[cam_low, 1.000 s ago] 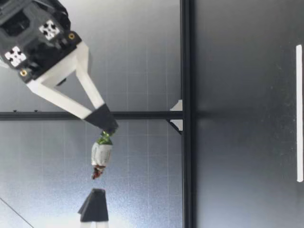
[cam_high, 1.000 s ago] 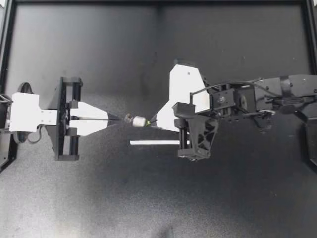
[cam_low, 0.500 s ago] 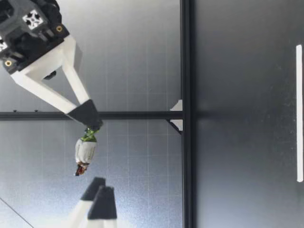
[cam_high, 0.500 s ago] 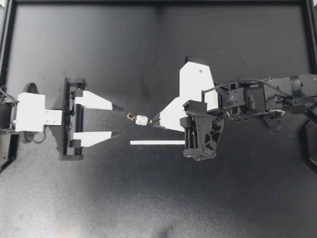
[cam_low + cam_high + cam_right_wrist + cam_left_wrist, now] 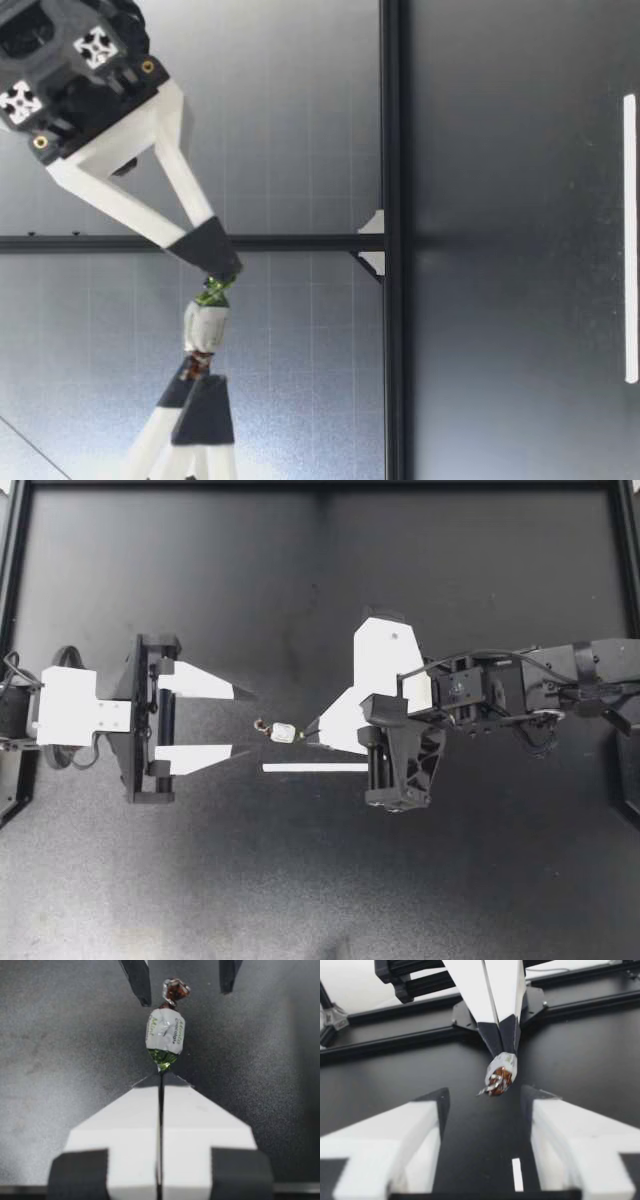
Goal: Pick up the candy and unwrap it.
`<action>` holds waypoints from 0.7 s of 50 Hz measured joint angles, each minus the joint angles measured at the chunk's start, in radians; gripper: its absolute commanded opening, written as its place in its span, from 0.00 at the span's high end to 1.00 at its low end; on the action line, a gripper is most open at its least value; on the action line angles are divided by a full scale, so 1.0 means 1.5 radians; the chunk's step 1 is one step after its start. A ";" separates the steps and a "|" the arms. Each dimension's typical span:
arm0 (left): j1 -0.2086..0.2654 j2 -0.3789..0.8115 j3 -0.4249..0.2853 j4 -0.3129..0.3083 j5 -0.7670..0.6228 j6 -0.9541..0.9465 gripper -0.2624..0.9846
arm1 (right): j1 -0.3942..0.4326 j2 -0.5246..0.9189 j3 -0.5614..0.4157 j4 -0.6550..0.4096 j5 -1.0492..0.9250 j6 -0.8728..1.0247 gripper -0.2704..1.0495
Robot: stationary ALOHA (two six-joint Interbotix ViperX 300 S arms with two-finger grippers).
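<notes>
My right gripper [image 5: 306, 738] pinches the green twisted end of the one candy [image 5: 283, 733], holding it clear above the table [image 5: 200, 600]. The candy's long axis runs roughly level between my two grippers, and its brown twist points at the gap between the wide-spread fingers of my left gripper [image 5: 250, 722]. One white strip [image 5: 315, 768] lies on the table beneath.

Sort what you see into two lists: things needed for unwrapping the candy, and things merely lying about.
Needed: candy; right gripper, shut on its green twist; left gripper, open near the brown twist.
Lying about: white strip on the table.
</notes>
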 measured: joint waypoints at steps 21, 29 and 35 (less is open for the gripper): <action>-0.007 0.001 -0.004 0.006 -0.003 0.000 0.85 | 0.000 0.000 0.000 -0.001 -0.002 0.000 0.95; -0.008 0.001 -0.004 0.006 -0.024 -0.001 0.89 | 0.000 0.002 0.000 -0.001 -0.003 0.000 0.95; -0.008 0.001 0.002 0.005 -0.029 -0.005 0.89 | 0.000 0.002 0.006 0.000 -0.004 0.003 0.95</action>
